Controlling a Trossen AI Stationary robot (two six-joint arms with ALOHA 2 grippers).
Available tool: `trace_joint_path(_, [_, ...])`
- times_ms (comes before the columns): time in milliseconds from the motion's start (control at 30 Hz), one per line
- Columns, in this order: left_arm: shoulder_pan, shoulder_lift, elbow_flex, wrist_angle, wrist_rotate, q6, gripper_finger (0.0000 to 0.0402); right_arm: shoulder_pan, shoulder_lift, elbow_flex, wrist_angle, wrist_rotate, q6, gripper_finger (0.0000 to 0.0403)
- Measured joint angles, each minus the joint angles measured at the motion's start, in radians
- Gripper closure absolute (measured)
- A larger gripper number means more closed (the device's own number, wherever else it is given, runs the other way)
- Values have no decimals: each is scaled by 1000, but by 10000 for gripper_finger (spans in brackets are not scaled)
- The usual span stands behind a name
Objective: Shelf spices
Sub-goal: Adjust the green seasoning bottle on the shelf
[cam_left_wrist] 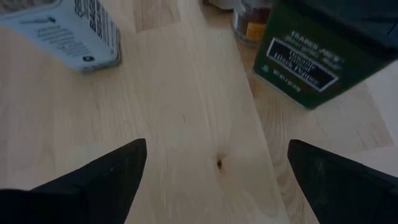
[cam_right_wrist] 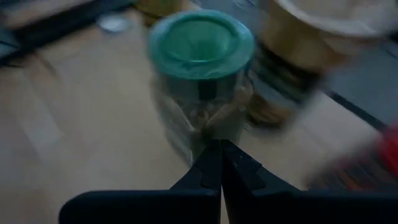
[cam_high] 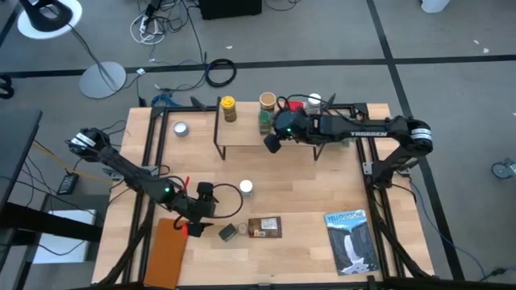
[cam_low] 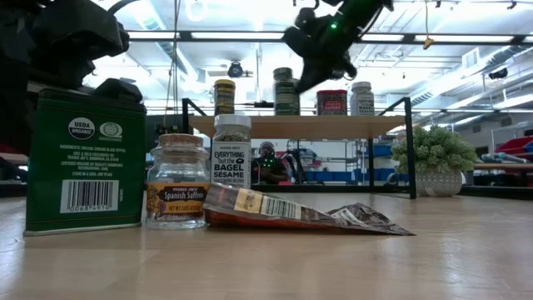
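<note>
A: What's on the shelf [cam_high: 242,135]?

B: Five jars upright on the plank: yellow-top jar [cam_high: 229,109] at one end, then tan-top jar [cam_high: 267,101] w/ green-lid jar [cam_high: 264,121] just in front of it, red-top [cam_low: 331,102] and white-top [cam_low: 361,97] beyond. Contents of the green-lid jar look like dried herb, prob., view's blurry.

A: Grippers?

B: Right gripper [cam_high: 272,142] hangs over the shelf by the green-lid jar, fingers pressed together, holding nothing. Left gripper [cam_high: 190,228] is well off the shelf, low, spread wide, empty, next to the green tin [cam_high: 227,233].

A: Rest of the spices?

B: Off the shelf. Brown packet [cam_high: 264,227] lies flat beside the tin, long axis parallel to the shelf. Saffron jar [cam_low: 176,181] and sesame bottle [cam_high: 246,188] stand upright.
</note>
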Motion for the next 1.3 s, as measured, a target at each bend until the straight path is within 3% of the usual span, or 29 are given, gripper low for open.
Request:
trace_joint_path(100, [0, 0, 0, -3, -3, 0, 5, 0, 17, 0, 58, -44, -50, 403])
trace_joint_path(833, [0, 0, 0, -8, -6, 0, 5, 3, 22, 0, 112, -68, -7, 403])
trace_joint_path(1133, [0, 0, 0, -6, -7, 0, 5, -22, 22, 0, 318, 15, -111, 402])
trace_joint_path(1300, [0, 0, 0, -7, -6, -1, 5, -5, 15, 0, 282, 18, -75, 402])
